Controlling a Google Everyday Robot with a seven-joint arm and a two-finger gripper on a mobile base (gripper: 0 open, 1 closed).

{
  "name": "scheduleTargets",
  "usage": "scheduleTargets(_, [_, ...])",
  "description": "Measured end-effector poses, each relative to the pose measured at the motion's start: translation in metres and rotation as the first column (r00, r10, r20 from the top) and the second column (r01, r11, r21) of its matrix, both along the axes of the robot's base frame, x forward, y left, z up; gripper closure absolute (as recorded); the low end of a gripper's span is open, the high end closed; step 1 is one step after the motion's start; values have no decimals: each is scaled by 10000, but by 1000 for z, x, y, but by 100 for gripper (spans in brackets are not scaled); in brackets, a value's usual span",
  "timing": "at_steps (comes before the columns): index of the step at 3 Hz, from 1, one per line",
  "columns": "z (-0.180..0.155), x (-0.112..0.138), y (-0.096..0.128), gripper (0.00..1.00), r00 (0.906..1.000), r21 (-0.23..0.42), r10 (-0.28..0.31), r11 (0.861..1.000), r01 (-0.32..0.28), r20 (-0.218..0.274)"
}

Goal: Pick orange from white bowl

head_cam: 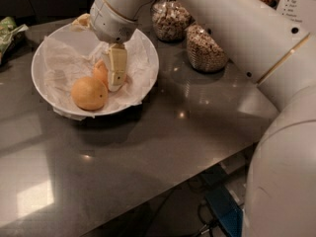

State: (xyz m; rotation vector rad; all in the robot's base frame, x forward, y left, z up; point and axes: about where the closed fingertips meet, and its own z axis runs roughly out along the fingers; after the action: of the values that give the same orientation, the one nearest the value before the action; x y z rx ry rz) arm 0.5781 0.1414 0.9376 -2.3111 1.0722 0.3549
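Observation:
The white bowl (42, 85) stands at the table's back left, lined with crumpled white paper. The paler yellow-orange orange (89, 93) lies in its front part. A deeper reddish-orange fruit (100, 73) lies just behind and to the right of it, touching it. My gripper (114, 78) hangs down into the bowl from the white wrist above. It sits right against the reddish fruit's right side and hides part of it. It is a little behind and to the right of the orange.
Two glass jars of grain (170, 19) (205, 48) stand to the right of the bowl. A green packet (10, 31) lies at the far left edge. My gripper's other finger shows at the bowl's back rim. The grey table (163, 147) ends at a front-right edge.

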Motion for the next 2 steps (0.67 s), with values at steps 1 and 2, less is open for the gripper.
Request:
scheduleTargets(1, [-9, -3, 5, 0, 9997, 81, 72, 9999, -70, -254])
scheduleTargets(2, [-30, -12, 16, 0, 9962, 291, 193, 9994, -169, -846])
